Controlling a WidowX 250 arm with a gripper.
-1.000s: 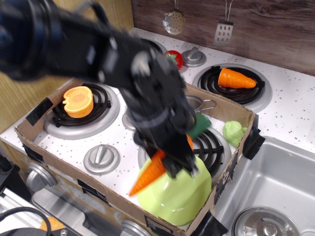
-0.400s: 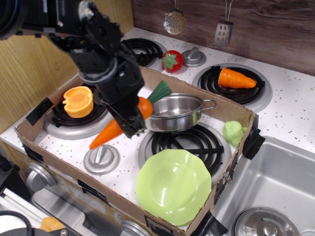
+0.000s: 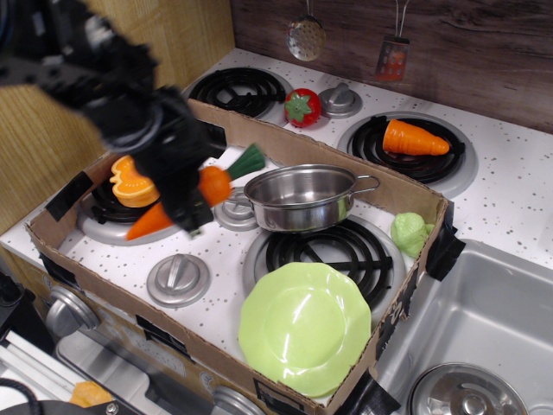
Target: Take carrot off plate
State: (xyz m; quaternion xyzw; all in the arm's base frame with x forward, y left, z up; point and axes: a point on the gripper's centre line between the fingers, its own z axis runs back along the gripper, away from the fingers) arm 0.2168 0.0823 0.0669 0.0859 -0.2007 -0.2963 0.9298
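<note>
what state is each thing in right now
carrot: held in the claw, lifted, tilted, green top up right
claw: shut on carrot, above the left burner
plate: empty, flat at the front of the box
pot: upright, nothing visible inside
stubby carrot: lying on the back right burner
pumpkin half: on the left burner, partly hidden by the arm
strawberry: resting behind the box

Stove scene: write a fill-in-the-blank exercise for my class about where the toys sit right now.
1. The hand is shut on the long ____.
2. The green plate has ____ on it.
3. The steel pot sits between the plate and the cardboard wall; the stubby carrot lies on the back-right ____.

Missing words: carrot; nothing; burner
</note>
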